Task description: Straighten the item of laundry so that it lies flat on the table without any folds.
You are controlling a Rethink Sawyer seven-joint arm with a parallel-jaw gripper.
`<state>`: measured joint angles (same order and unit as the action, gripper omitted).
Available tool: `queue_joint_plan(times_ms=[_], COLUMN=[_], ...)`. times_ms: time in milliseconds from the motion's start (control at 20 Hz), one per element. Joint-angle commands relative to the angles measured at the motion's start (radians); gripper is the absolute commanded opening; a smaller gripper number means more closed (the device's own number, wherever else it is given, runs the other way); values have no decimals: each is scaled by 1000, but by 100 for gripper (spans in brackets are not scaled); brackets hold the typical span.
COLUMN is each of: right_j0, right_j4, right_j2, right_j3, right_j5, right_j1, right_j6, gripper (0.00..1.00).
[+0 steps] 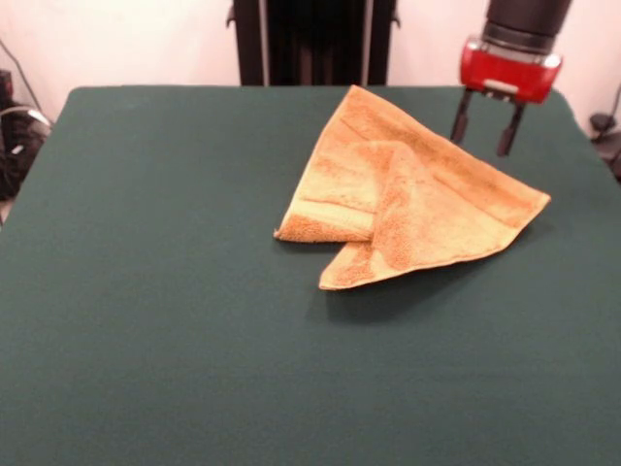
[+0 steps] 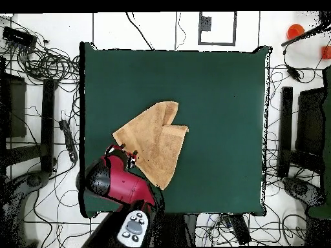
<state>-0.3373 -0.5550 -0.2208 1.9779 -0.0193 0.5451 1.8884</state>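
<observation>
Towel point(image 1: 408, 199) lies folded on the bench point(image 1: 175, 291). Pincer point(image 1: 485, 126), prongs apart and empty, hovers above the towel's long diagonal edge; the doubled-over flap lies beyond it.

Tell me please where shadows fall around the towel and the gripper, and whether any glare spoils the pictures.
Front view: the towel throws a soft dark shadow on the table under its near raised edge; the open gripper hangs above the towel's far side; no glare on the matte green. Overhead view: light looks even, shadow at the towel is barely visible, the gripper sits at its edge.
</observation>
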Motion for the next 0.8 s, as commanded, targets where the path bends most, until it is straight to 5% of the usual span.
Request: queue_joint_plan(times_ms=[50,800], right_j0=[30,90], right_j4=[35,89], right_j2=[126,147], right_j3=[-63,-122], right_j5=[60,101], right_j1=[-2,-15], right_j6=[135,122], gripper=[100,100])
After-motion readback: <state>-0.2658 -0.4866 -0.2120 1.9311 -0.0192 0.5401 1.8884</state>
